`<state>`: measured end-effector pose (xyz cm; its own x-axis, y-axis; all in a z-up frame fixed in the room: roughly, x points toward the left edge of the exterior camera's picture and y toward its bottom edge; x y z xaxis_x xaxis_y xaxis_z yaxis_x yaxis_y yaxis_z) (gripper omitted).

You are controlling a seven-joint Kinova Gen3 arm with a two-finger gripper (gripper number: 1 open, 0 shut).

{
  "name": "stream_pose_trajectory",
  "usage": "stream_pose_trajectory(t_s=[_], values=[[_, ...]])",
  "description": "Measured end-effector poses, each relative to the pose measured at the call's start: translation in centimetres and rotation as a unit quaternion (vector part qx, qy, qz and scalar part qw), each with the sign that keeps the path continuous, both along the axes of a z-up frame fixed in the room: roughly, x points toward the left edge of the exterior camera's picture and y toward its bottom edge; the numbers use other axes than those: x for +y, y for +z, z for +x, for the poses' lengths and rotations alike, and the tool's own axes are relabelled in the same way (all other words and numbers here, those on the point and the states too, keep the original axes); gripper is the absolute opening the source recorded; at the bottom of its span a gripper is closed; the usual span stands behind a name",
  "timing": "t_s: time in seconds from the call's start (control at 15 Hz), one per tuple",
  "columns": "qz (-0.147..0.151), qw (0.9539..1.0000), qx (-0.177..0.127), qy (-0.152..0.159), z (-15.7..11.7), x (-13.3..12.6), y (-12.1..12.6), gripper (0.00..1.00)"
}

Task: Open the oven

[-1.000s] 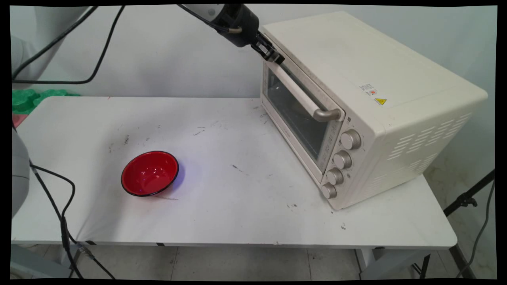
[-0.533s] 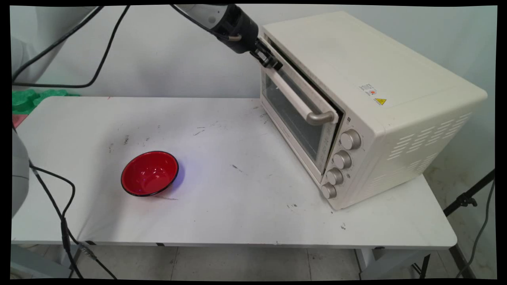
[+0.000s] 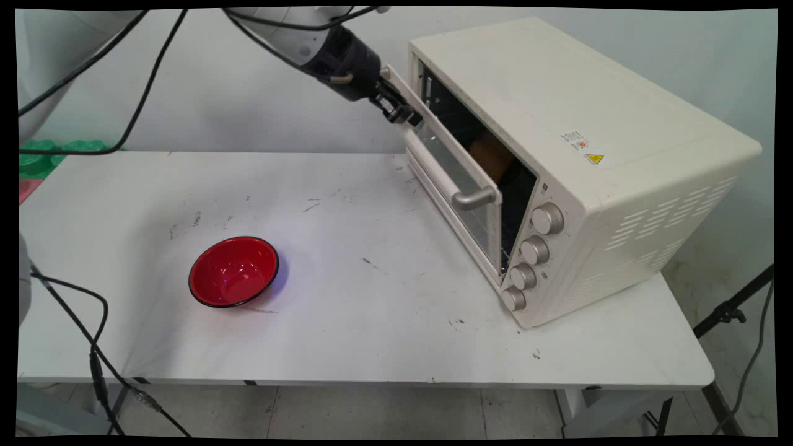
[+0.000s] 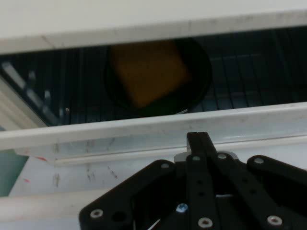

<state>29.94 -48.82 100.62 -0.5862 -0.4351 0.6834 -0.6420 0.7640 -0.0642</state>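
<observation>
While the gripper (image 3: 399, 113) sits at the oven (image 3: 557, 155) door's (image 3: 449, 179) top edge, we see it approx. half open; fingers' state — closed, holding nothing. Toast (image 4: 148, 72) inside.

The setting looks like a robotics lab rather than a home kitchen: a scuffed white folding table (image 3: 372, 334) stands against a bare wall, black cables (image 3: 93, 347) hang loose, a tripod leg (image 3: 731, 313) shows, and a lone toaster oven (image 3: 588, 155) sits there.
</observation>
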Motion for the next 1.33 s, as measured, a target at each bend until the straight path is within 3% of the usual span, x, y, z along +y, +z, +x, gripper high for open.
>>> stream_pose_trajectory(t_s=[0.67, 1.33], values=[[-0.006, 0.9998, 0.019, 0.004, 5.4, 3.7, -4.1, 0.00], [-0.004, 0.9998, 0.017, 0.006, 10.0, 6.3, -9.0, 0.00]])
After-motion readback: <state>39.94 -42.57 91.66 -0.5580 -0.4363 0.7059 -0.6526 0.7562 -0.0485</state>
